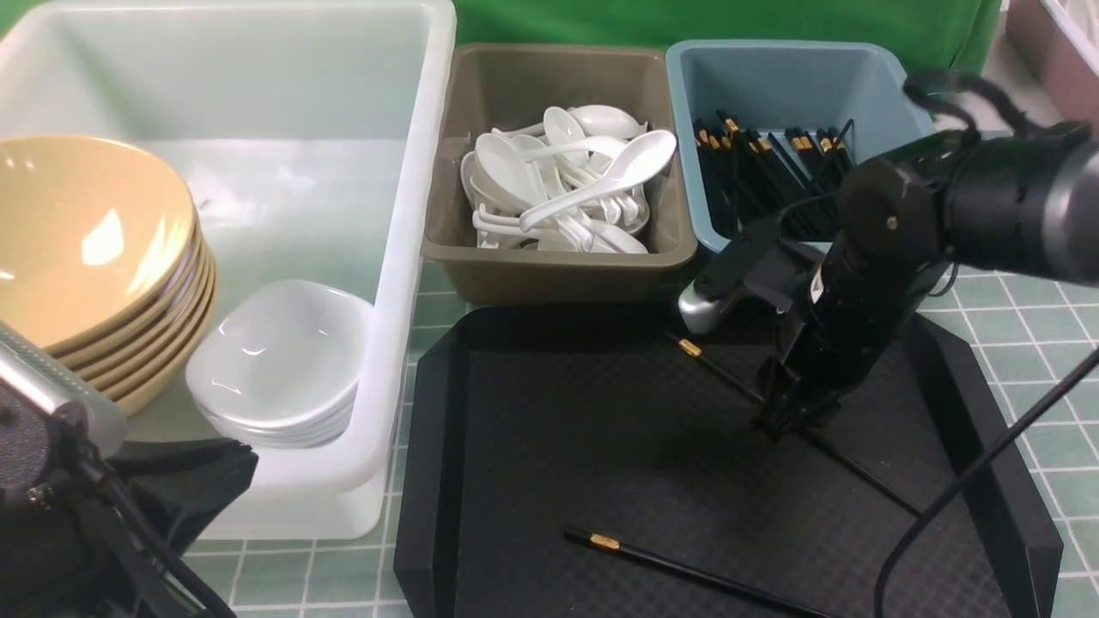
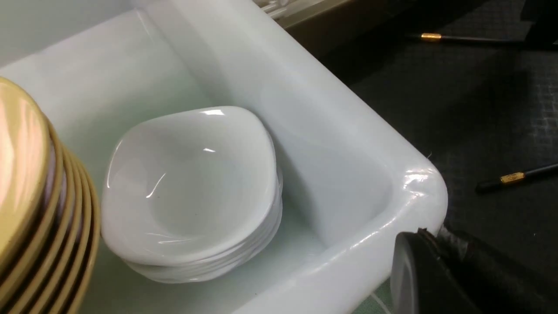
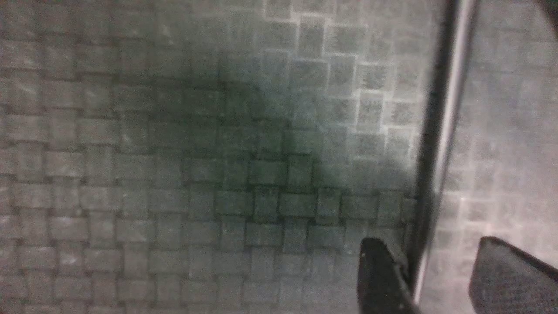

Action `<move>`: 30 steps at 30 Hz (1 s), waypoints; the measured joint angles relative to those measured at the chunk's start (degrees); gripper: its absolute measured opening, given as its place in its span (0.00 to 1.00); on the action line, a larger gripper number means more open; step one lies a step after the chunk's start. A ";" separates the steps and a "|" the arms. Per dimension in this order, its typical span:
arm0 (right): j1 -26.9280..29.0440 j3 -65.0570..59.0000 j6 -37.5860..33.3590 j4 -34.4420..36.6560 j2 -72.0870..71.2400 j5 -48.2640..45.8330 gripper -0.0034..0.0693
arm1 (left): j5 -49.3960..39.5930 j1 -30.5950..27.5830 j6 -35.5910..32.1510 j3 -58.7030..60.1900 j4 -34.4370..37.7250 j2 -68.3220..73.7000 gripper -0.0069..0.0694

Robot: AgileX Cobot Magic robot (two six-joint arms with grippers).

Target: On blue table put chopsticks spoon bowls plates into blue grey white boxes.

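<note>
My right gripper (image 1: 786, 422) (image 3: 432, 261) is down on the black tray (image 1: 558, 429), open, its fingers (image 3: 378, 279) either side of a black chopstick (image 1: 730, 378) (image 3: 440, 131) that lies flat, close to one finger. Another chopstick (image 1: 687, 571) (image 2: 514, 176) lies near the tray's front. My left gripper (image 1: 185, 481) (image 2: 425, 235) is shut and empty at the white tub's near corner (image 2: 418, 183). In the tub (image 1: 429, 172) are stacked tan bowls (image 1: 86, 249) and white plates (image 1: 283, 360) (image 2: 192, 183). Spoons (image 1: 567, 180) fill the grey bin (image 1: 558, 266); more chopsticks (image 1: 764, 163) fill the blue bin (image 1: 687, 129).
The tray sits on the blue tiled table (image 1: 1013, 360), right in front of the grey and blue bins. My right arm's cable (image 1: 970, 481) crosses the tray's right side. A pink crate (image 1: 1056, 51) stands at the far right beside a green backdrop.
</note>
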State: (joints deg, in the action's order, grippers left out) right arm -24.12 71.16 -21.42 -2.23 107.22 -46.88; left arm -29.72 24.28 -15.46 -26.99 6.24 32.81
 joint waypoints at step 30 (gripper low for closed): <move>-2.07 0.17 0.34 -1.11 -18.02 19.82 0.13 | 0.06 0.00 -0.15 0.07 0.60 0.00 0.10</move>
State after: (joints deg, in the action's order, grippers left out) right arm -26.19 71.33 -21.08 -3.34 89.20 -27.06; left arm -29.66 24.28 -15.61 -26.92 6.84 32.81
